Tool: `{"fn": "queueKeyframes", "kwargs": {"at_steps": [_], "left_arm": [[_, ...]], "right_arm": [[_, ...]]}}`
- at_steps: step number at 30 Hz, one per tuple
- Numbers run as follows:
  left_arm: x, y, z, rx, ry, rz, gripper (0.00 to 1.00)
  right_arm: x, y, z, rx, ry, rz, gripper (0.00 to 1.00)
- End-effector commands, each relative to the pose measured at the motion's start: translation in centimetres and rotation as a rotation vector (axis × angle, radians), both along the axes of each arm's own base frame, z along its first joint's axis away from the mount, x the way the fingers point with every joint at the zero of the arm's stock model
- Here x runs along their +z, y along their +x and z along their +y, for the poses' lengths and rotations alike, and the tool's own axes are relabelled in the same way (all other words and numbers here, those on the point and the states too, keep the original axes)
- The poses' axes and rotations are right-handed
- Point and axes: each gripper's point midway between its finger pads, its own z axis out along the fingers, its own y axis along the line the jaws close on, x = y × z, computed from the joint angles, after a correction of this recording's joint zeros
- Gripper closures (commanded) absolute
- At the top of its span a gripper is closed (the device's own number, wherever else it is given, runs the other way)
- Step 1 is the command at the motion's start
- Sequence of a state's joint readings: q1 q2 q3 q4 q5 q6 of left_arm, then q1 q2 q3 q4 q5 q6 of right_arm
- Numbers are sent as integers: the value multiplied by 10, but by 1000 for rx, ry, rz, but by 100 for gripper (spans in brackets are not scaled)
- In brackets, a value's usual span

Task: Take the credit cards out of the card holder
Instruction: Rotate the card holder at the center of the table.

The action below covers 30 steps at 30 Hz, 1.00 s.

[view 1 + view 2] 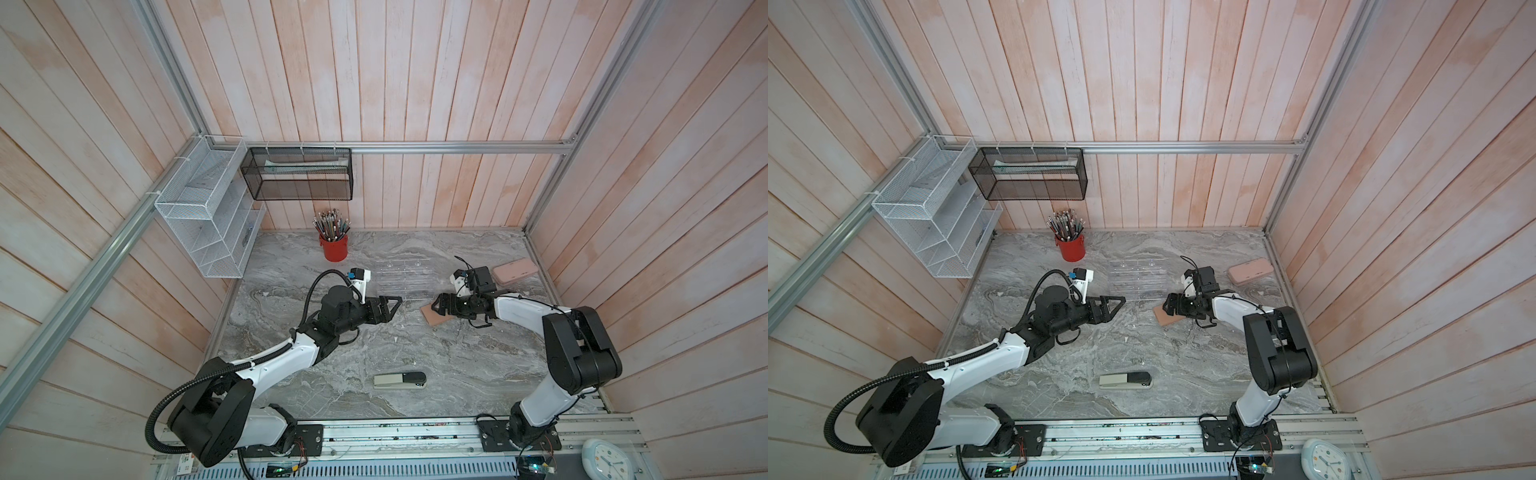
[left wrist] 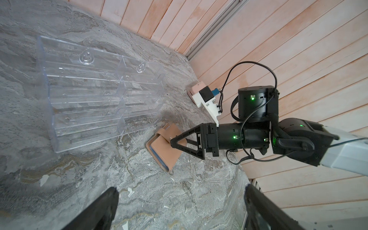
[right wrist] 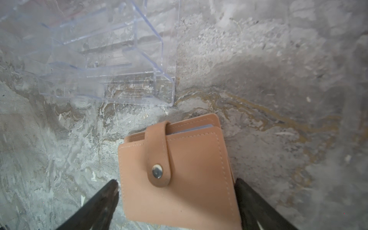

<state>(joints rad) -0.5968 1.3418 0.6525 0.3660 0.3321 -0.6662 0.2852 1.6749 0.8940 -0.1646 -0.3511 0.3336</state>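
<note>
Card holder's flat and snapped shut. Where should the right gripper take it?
Probably take the card holder by its two stitched edges, at the end nearer the right gripper, coming down from above: it lies flat, the open jaws straddle that width, clear of the snap tab.

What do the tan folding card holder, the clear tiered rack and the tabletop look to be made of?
Tan folding card holder: leather or faux leather, matte, judging by its stitched edges and soft tab with a metal snap. Clear tiered rack: rigid transparent plastic, likely acrylic, glossy; the grey veined tabletop shows through it. That tabletop: marble look, possibly a printed surface.
</note>
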Motion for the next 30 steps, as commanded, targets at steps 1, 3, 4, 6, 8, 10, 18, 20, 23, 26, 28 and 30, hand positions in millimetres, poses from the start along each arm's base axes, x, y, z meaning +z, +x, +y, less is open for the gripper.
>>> {"fn": "queueKeyframes", "kwargs": {"at_steps": [1, 3, 4, 6, 8, 10, 18, 20, 23, 26, 28, 30], "left_arm": [[-5, 0, -1, -6, 22, 8, 0], [-5, 0, 0, -4, 26, 7, 0], [-6, 0, 1, -4, 29, 7, 0], [-5, 0, 2, 0, 30, 11, 0], [-6, 1, 3, 6, 30, 18, 0], [-6, 3, 6, 14, 28, 26, 0], [-11, 10, 26, 73, 18, 82, 0], [-14, 11, 31, 85, 15, 100, 0], [-17, 12, 38, 98, 13, 122, 0], [-22, 12, 40, 99, 16, 142, 0], [-24, 12, 39, 91, 11, 155, 0], [-25, 12, 37, 81, 4, 170, 0]], "right_arm": [[0, -4, 9, 22, 22, 15, 10], [1, -7, 12, 24, 27, 22, 11], [3, -9, 16, 28, 29, 25, 12], [6, -16, 24, 35, 41, 30, 12], [10, -24, 33, 38, 60, 32, 13], [13, -31, 43, 39, 87, 40, 13], [19, -64, 87, 41, 197, 88, 16], [17, -71, 100, 50, 210, 102, 16], [20, -80, 121, 85, 247, 112, 17], [27, -85, 136, 124, 265, 109, 17], [33, -85, 137, 135, 257, 103, 19], [42, -82, 129, 133, 211, 67, 20]]}}
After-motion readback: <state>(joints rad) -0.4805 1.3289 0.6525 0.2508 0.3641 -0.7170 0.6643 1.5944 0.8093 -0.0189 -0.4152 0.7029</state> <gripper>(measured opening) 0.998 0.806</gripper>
